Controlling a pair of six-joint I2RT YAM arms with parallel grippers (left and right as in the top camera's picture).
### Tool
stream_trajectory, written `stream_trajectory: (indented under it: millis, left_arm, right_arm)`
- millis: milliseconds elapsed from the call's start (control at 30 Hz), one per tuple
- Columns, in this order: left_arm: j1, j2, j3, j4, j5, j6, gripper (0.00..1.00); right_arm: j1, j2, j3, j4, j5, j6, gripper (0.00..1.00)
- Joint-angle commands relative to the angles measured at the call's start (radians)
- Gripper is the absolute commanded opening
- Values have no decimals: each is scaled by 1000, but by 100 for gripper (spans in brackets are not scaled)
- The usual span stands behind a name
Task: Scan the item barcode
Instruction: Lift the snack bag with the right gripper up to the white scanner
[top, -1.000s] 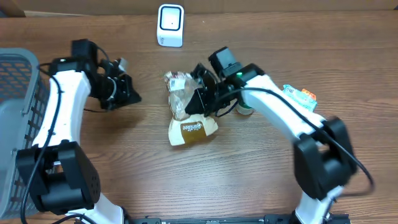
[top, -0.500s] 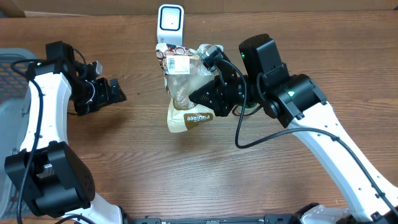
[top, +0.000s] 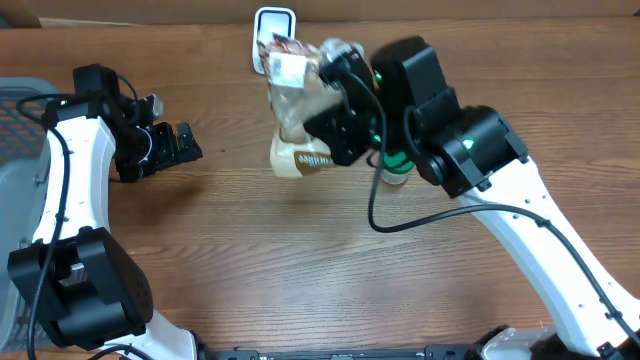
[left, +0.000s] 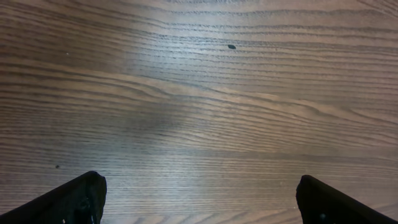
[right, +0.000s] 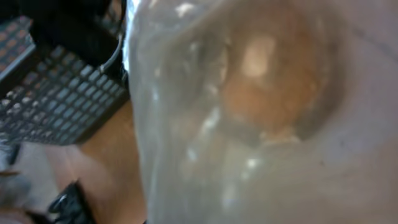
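The item is a clear plastic bag of bread (top: 296, 118) with a brown printed band at its bottom and a white barcode label (top: 284, 68) near its top. My right gripper (top: 334, 128) is shut on the bag's right side and holds it off the table. The label end sits right in front of the white scanner (top: 273, 17) at the back edge. In the right wrist view the bag (right: 249, 112) fills the frame, blurred, and hides the fingers. My left gripper (top: 186, 143) stands open and empty at the left, over bare wood (left: 202, 200).
A grey mesh basket (top: 18, 128) stands at the left edge and also shows as the basket (right: 56, 81) in the right wrist view. A small green-and-white object (top: 393, 172) lies on the table under the right arm.
The right arm has lifted the bag off the table and carried it back up to the scanner. The left gripper has opened and drawn back to the left.
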Motion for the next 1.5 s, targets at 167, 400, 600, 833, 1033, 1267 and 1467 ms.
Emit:
stream_trajectory:
  millis: [167,400,600,833,1033,1267,1467]
  left_arm:
    - [1,-15,23,2,-5,8,99]
    - [0,-15,23,1,-5,8,100]
    - [-1,-15,23,2,-5,8,100]
    - [-1,-15,23,2,-5,8,100]
    - [-1,-15,23,2,-5,8,100]
    - [-1,-15,23,2,-5,8,100]
    - [-1,-15,23,2,-5,8,100]
  right_arm:
    - [132,233,223,73,708,-180,8]
    - [145,449,220,306,1080,-492,4]
    - [99,626,220,590,1117,-822,4]
    - [49,800,220,954,1112,-1012,8]
    - [14,907,220,1110,1069,-1071,5]
    - [0,982,220,1219,1033,-1168,4]
    - [0,987,220,1218,1028,-1168,4]
